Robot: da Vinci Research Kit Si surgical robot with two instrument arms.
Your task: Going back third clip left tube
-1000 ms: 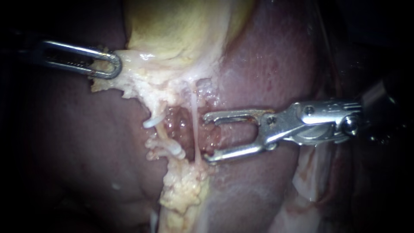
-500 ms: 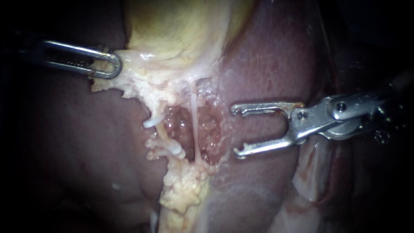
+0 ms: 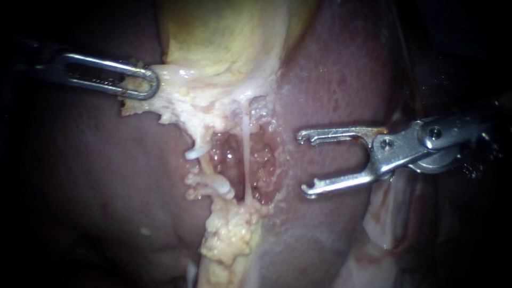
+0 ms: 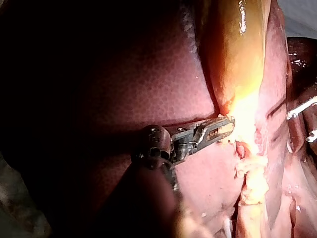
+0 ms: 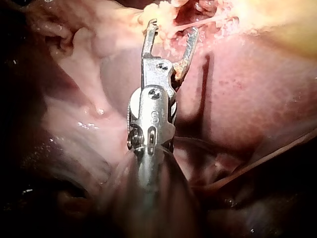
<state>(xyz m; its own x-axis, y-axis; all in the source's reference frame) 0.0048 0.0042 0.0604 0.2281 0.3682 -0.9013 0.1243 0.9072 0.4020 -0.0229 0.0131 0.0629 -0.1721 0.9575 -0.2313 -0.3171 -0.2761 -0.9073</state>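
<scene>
The left instrument point(image 3: 151, 85) has its claw clamped on pale tissue point(image 3: 176, 101) left of the thin tube point(image 3: 245, 154); the right instrument point(image 3: 302, 163) hangs right of it, claw spread, empty.

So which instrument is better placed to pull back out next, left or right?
Right. The right instrument is open, empty and apart from the tube. The left instrument is shut on the gallbladder at its edge, holding it stretched.
</scene>
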